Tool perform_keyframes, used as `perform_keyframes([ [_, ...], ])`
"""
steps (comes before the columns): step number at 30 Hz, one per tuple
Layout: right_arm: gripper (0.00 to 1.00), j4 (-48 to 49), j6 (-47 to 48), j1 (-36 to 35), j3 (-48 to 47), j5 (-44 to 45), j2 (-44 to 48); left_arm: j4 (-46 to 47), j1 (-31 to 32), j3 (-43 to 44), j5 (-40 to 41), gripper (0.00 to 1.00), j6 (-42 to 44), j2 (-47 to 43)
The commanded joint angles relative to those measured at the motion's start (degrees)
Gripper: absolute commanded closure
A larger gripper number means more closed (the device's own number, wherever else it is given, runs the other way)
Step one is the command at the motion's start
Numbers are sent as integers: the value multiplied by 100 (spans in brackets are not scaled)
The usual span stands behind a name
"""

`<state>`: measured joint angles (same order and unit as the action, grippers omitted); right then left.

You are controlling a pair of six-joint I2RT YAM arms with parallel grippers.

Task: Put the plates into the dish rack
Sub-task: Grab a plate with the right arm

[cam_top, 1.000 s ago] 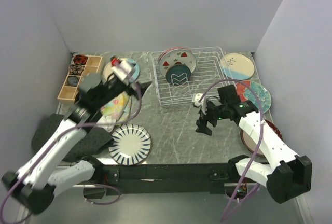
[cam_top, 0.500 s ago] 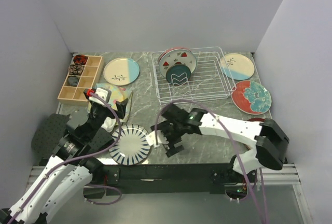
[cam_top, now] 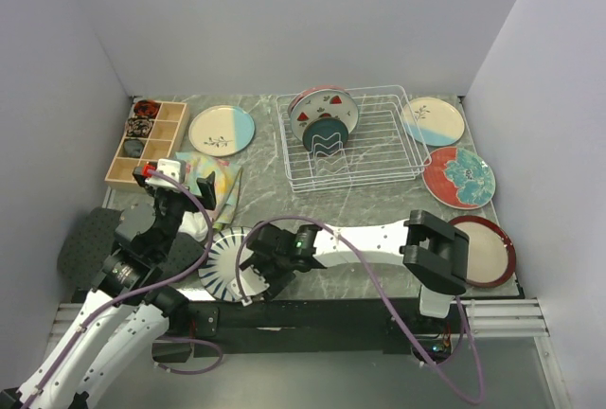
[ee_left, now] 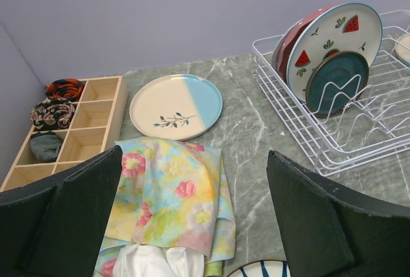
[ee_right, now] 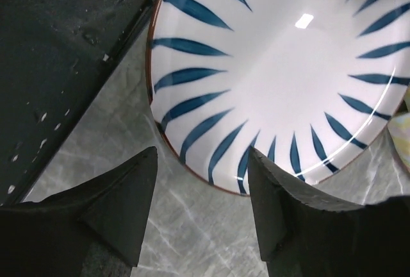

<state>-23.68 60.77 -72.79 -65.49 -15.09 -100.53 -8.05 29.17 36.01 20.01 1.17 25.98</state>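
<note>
A navy-white striped plate lies flat at the table's front left. In the right wrist view the plate fills the top, and my right gripper is open with its fingertips just at the plate's near rim. In the top view my right gripper is over the plate's right edge. My left gripper is open and empty above a floral cloth, as the left wrist view shows. The white wire dish rack holds a watermelon-print plate, a dark teal plate and a pink one behind.
Cream-and-blue plates lie left and right of the rack. A red floral plate and a red-rimmed taupe plate lie at the right. A wooden compartmented box stands back left. A dark mat lies front left.
My right arm has swung from the right side across the front of the table to the striped plate. My left arm has drawn back from the cream-and-blue plate to over the cloth.
</note>
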Motion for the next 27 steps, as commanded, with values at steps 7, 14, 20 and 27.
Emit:
perform_keyframes([
  [7, 56, 347, -66, -165, 54, 551, -441, 120, -34, 47, 64, 1, -82, -154],
  [14, 70, 320, 13, -156, 204, 560, -555, 129, -34, 29, 82, 1, -73, -181],
  [20, 100, -5, 57, -156, 221, 578, -486, 155, -34, 20, 100, 1, -82, -181],
  [27, 100, -241, -144, -139, 801, 314, 498, 199, -51, 3, 30, 1, -301, -128],
])
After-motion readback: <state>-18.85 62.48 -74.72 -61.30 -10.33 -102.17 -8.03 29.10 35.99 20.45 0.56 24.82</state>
